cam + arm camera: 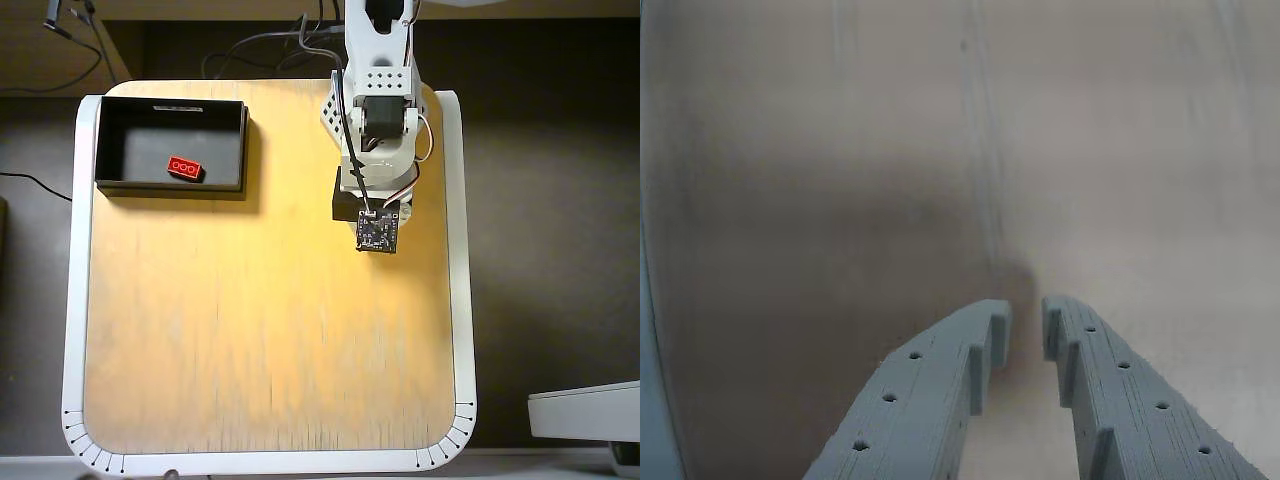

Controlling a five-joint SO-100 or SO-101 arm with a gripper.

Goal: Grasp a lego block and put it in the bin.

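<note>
Empty end effector [1026,330]; overhead-only binned brick [185,168]

block [185,167]: bright red
bin [170,105]: black walls, dark grey floor
worktop [260,320]: pale yellow wood grain, white rim with black tick marks at the near corners
hand [1026,330]: grey-blue fingers with small dark holes
arm [378,90]: white

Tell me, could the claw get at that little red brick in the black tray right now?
Probably yes. The lego block lies alone in the open-topped bin, nothing over it, and the table between it and the empty claw looks bare.
</note>
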